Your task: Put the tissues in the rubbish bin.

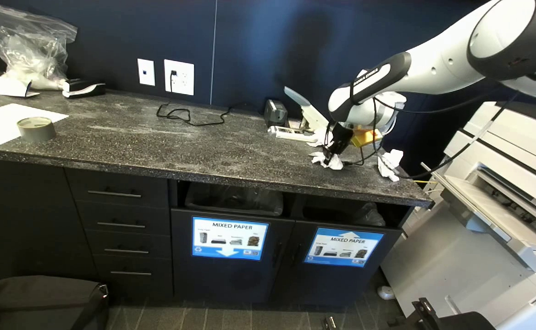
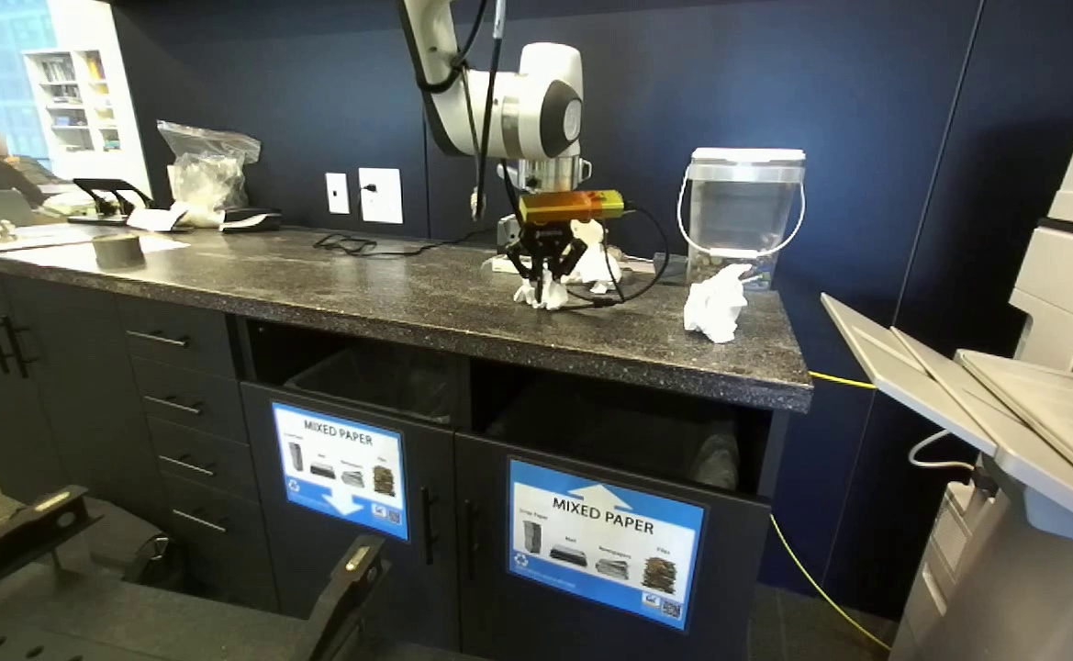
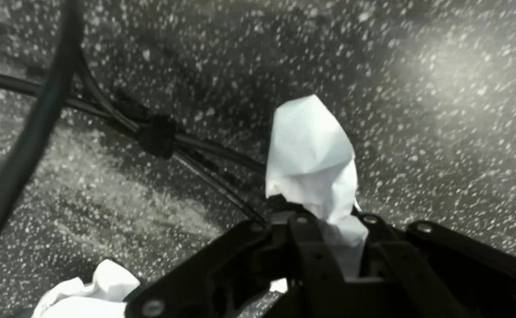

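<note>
My gripper (image 2: 547, 275) is low over the counter, its fingers closed around a crumpled white tissue (image 3: 310, 145). In the wrist view this wad sticks out beyond the fingertips, with its lower end pinched between them. It still appears to touch the counter in both exterior views. Another tissue (image 2: 716, 303) lies near the counter's end corner. A further white wad (image 2: 598, 266) sits behind the gripper. At the wrist view's lower left a white tissue (image 3: 85, 296) is partly covered by a finger. Below the counter, the rubbish bin (image 2: 729, 551) is a dark cabinet with open slots above labelled panels.
A black cable (image 3: 213, 150) runs along the counter up to the held tissue. Behind stand a translucent bucket (image 2: 747, 207) and a pale device (image 1: 314, 117). A printer (image 1: 501, 192) is beside the counter's end. A tape roll (image 1: 37, 130) and plastic bag (image 1: 31, 50) lie far off.
</note>
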`<control>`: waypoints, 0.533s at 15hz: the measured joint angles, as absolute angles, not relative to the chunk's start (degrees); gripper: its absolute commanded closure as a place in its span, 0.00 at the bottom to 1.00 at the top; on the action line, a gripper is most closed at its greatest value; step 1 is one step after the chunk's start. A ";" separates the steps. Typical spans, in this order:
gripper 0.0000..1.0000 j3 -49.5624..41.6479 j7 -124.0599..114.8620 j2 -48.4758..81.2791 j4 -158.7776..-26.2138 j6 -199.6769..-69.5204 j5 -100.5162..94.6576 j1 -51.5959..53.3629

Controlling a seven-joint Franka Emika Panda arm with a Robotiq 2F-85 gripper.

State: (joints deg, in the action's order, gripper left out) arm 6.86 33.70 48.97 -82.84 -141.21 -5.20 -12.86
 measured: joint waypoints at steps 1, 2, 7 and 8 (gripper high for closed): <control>0.87 6.59 33.61 47.36 -85.49 -141.32 -5.20 -12.86; 0.87 6.36 33.50 45.72 -88.21 -141.54 -5.20 -12.87; 0.87 5.48 31.47 37.65 -102.21 -145.01 -5.20 -12.85; 0.87 5.26 30.70 36.01 -105.19 -146.26 -5.19 -12.85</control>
